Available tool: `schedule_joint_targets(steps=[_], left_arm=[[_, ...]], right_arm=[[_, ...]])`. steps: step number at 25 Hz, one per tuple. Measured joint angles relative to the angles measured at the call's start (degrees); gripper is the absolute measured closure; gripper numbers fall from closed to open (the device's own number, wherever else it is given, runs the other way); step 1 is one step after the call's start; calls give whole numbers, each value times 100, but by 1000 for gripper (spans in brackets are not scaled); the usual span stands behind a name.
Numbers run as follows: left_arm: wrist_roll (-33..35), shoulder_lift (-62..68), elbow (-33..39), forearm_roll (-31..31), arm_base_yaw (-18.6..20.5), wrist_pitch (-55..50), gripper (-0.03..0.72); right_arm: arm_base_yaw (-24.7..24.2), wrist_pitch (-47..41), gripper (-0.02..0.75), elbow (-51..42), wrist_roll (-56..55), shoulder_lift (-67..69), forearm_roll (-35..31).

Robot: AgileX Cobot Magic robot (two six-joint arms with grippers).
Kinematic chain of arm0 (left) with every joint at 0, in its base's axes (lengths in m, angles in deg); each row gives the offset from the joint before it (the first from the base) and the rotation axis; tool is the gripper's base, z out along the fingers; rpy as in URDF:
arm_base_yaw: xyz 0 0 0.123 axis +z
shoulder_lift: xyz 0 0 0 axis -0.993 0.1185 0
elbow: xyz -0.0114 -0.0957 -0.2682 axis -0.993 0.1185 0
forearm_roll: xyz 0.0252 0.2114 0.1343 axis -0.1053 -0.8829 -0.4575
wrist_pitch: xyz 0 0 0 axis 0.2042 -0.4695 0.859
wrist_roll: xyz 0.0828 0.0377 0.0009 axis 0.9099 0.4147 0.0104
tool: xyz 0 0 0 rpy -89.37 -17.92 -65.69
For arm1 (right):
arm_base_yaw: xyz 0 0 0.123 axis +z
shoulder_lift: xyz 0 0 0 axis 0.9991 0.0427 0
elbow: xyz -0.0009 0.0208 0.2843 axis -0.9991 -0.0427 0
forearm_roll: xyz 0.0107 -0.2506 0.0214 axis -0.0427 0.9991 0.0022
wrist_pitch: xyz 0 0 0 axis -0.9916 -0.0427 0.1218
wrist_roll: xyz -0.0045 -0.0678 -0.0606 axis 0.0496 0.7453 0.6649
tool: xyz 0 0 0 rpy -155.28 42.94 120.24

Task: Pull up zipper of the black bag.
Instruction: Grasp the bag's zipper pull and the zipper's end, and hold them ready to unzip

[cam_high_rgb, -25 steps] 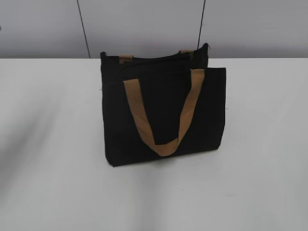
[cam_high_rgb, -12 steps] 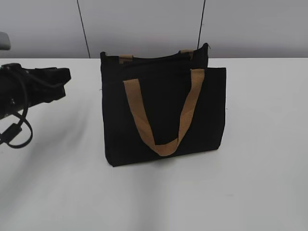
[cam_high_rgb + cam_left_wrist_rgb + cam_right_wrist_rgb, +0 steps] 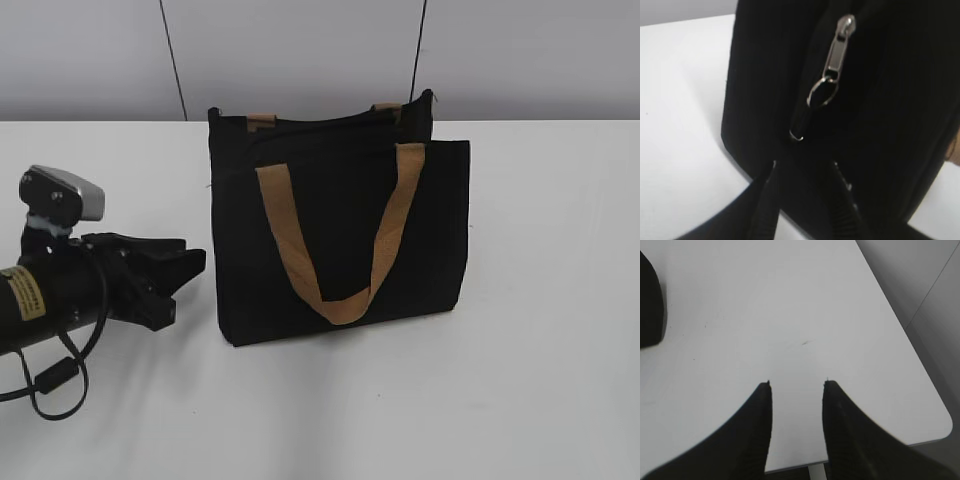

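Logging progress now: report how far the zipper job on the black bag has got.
Done: the left claw has reached the black bag's end. In hand: it is open and lined up below the zipper, touching nothing. Left: grip the ring pull and slide it. The right claw is open over bare table.

1. Matte black two-finger left gripper (image 3: 185, 272) w/ angular blocky housing; finger insides ribbed in left wrist view (image 3: 802, 167).
2. Silver-grey boxy wrist camera (image 3: 66, 192) on top, rounded corners, black mount under it.
3. Black cylindrical left forearm link (image 3: 40, 297) w/ small yellow label, text too small to read.
4. Thin black looped cable (image 3: 55, 380) w/ inline lump.
5. Black tapered right gripper (image 3: 795, 387); fingers ribbed, pointed tips.
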Motion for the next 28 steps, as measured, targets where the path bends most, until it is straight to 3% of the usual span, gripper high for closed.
schedule_joint_targets(steps=[8,12,17,28], left_arm=[[208,581,-404,-317,-7,105,321],[219,783,-691,-428,-7,53,301],[259,1064,-980,-512,-7,39,300],[283,1195,-1341,-532,-7,-5,403]], right_arm=[[0,0,464,0,0,0,0],[0,-5,464,0,0,0,0],[0,-5,464,0,0,0,0],[0,-5,464,0,0,0,0]])
